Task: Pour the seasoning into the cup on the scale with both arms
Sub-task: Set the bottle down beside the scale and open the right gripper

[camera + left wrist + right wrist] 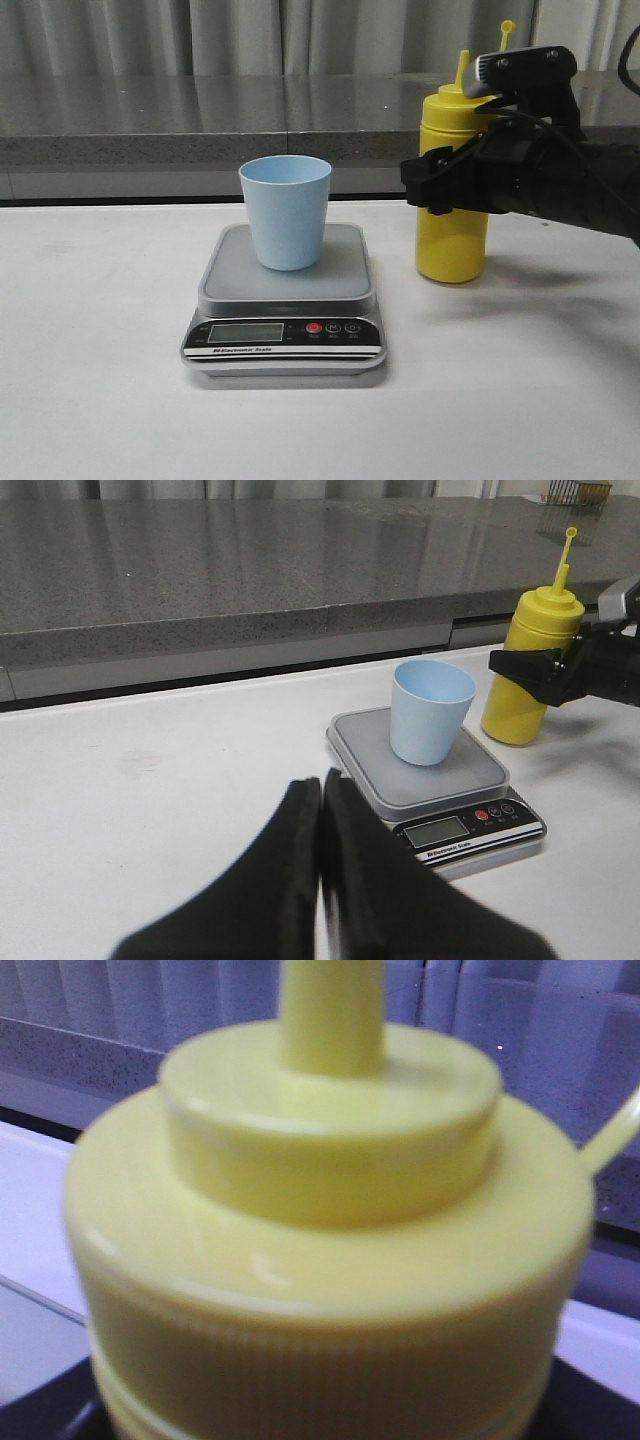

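The yellow seasoning bottle [450,240] stands upright on the white table, right of the scale [230,275]. The pale blue cup [286,210] stands upright in the middle of the scale's grey platform. My right gripper [425,185] reaches in from the right, its jaws against the sides of the bottle's upper body. The right wrist view is filled by the bottle's cap and nozzle [330,1240]. My left gripper [320,780] is shut and empty, well above the table, left of and nearer than the scale [470,770], cup [430,710] and bottle [515,705].
A grey stone ledge [200,120] runs along the far edge of the white table [100,350], with curtains behind. The scale's black panel with screen and red button [313,328] faces the front.
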